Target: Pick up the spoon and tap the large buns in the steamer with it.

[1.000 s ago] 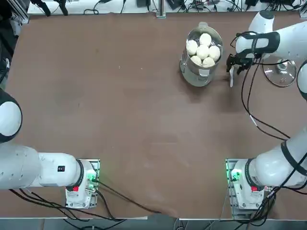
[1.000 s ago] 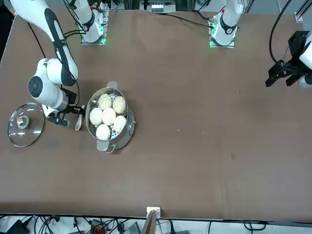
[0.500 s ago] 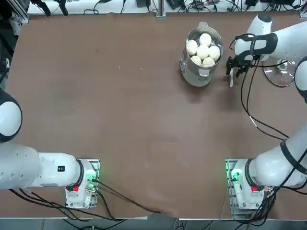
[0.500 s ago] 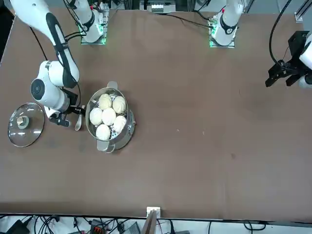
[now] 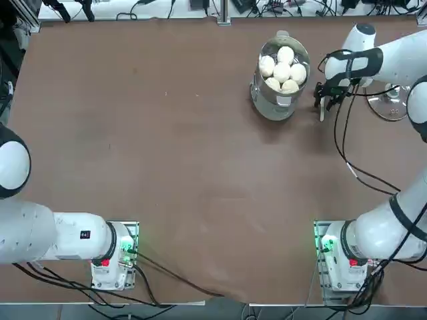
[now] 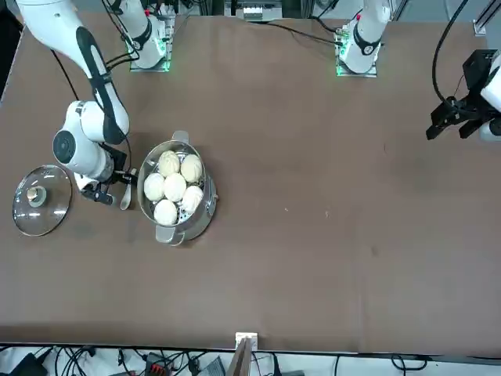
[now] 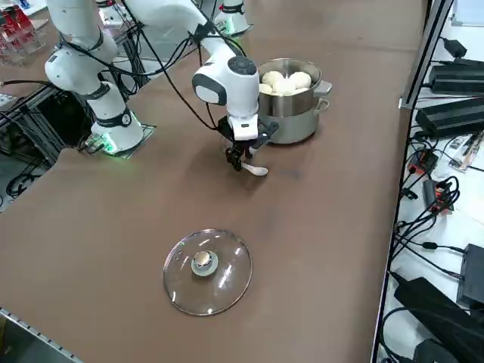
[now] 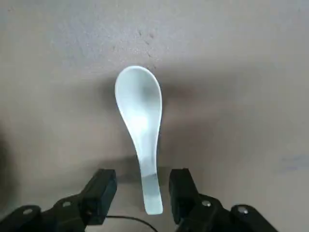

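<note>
The right gripper (image 8: 144,186) is down at the table (image 5: 167,167) with its two fingers (image 8: 102,187) standing one on each side of the spoon's handle. The jaws are partly apart, with a narrow gap left between each pad and the handle, so nothing is gripped.

The spoon (image 8: 140,123) lies flat on the table, bowl up, its handle end between the fingertips and its bowl reaching out ahead of them. In the right side view the spoon (image 7: 255,169) shows just beneath the gripper (image 7: 236,160), bowl pointing away from the arm.

The steamer (image 5: 280,93) stands just beside the gripper, on the side toward the parked left arm (close, but not touching it). The large buns (image 5: 283,68), six of them, sit clustered inside it.

A glass lid (image 7: 208,270) with a knob lies flat on the gripper's other side, away from the steamer.
</note>
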Tool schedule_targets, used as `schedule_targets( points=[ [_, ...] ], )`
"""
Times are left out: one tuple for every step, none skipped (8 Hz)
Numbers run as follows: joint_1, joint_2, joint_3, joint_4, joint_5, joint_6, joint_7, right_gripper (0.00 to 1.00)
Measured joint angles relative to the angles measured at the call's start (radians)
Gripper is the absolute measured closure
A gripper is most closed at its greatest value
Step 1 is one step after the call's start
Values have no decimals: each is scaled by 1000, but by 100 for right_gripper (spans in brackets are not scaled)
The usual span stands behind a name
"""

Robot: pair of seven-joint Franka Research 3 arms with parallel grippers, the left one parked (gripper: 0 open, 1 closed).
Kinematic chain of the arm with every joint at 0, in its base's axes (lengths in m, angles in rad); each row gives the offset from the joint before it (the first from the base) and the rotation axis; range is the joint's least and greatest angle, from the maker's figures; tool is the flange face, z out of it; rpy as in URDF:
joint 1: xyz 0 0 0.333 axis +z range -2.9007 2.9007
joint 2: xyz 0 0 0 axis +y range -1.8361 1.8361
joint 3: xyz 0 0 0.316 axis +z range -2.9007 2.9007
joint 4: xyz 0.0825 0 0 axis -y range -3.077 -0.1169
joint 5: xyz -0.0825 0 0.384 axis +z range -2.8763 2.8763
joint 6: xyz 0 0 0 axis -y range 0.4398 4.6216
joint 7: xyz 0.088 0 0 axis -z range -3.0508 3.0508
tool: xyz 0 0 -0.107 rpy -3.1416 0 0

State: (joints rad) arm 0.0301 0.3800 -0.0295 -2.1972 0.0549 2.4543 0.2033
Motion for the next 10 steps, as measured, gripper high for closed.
schedule_targets(
  points=[
    [-1,3,-1,0,0,1,1,33],
    [-3,4,-2,0,0,1,2,37],
    [-5,5,-3,0,0,1,2,41],
    [-5,6,-4,0,0,1,3,43],
    [-5,8,-4,0,5,5,3,43],
    [-5,11,-4,0,13,13,3,43],
    [-5,17,-4,0,19,22,3,43],
    [-4,24,-4,0,19,29,3,44],
    [-4,28,-4,0,19,34,3,45],
    [-3,28,-4,1,19,35,3,47]
  ],
)
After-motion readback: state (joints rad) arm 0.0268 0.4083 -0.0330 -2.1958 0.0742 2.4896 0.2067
